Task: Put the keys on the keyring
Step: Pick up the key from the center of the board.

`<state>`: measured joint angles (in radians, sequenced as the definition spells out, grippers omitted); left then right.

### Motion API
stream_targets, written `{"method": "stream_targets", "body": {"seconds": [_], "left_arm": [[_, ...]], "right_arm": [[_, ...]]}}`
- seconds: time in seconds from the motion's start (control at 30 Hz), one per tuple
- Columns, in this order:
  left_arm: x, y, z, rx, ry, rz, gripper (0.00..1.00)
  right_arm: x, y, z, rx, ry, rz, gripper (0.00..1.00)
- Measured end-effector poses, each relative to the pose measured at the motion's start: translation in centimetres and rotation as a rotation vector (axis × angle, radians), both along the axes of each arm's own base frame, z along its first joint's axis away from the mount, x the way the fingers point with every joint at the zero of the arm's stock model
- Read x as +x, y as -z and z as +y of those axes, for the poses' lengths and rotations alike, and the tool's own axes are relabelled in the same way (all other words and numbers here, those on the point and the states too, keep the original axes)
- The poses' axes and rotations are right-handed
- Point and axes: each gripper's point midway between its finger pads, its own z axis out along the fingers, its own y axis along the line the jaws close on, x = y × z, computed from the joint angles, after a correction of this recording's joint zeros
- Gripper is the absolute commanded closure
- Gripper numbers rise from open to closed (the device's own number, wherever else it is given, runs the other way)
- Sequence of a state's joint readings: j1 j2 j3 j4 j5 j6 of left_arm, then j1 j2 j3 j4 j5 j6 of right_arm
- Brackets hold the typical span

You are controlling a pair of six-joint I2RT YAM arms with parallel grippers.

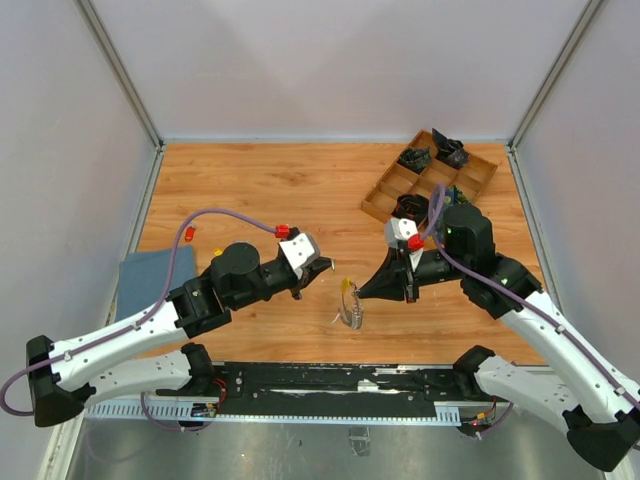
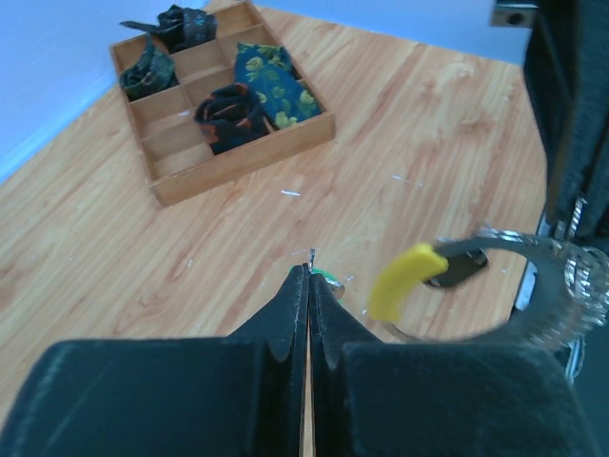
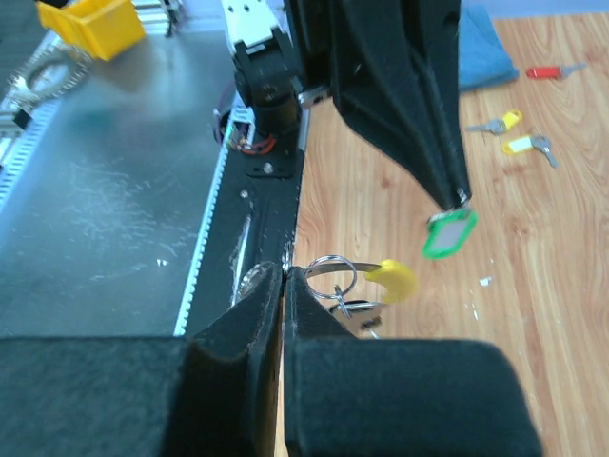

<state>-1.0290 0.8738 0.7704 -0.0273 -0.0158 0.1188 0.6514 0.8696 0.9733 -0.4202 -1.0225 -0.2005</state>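
- Left hand (image 3: 455, 195): you are holding its fingers pressed together, clamping a green-headed key (image 3: 450, 234) by the top of its head. The key is hanging free below the tips.
- Right hand (image 3: 284, 278): its fingers are closed flat together, pinching the wire of the keyring (image 3: 335, 274) at one side of the loop.
- Keyring, location: it is hanging between your two hands, over the middle of the desk (image 1: 260, 190) toward its near edge. Its yellow sleeve (image 3: 392, 280) is pointing toward the green-headed key, near it but not touching. The loop is held in the air, clear of the desk.
- Loose keys (image 3: 519, 133): one red and two yellow-headed are lying on the desk at the left, beside the blue cloth (image 1: 150, 275), well apart from the keyring.
- Wooden tray (image 1: 385, 200): it is standing at the far right, holding dark fabric bundles (image 2: 228, 109). It is playing no part here.
- Risk, key: you are gripping only a small edge of the head, so a push against the wire is likely to be pivoting or slipping the key.
- Risk, ring: the thin wire may be turning inside the right hand's narrow pinch, swinging the opening away.
- Risk, sight: the key's hole is too small to make out, so you are aiming it partly by guesswork.
- Risk, drop: a released key this near the edge could be bouncing onto the metal rail (image 3: 114, 209).
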Motion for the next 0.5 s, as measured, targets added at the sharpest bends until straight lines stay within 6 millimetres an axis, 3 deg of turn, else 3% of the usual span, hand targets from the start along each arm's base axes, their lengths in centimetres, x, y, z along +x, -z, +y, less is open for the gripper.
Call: {"method": "stream_targets", "body": {"seconds": [0.2,0.5], "left_arm": [[-2.3,-0.2,-1.2,0.025,0.094,-0.027,1.00],[-4.1,-2.9,-2.1,0.001,0.160,-0.089,1.00]], "right_arm": [[-0.6,-1.7,0.2,0.074,-0.061,0.043,0.99],[-0.3,-1.2,0.7,0.065,-0.086,0.102,0.99]]}}
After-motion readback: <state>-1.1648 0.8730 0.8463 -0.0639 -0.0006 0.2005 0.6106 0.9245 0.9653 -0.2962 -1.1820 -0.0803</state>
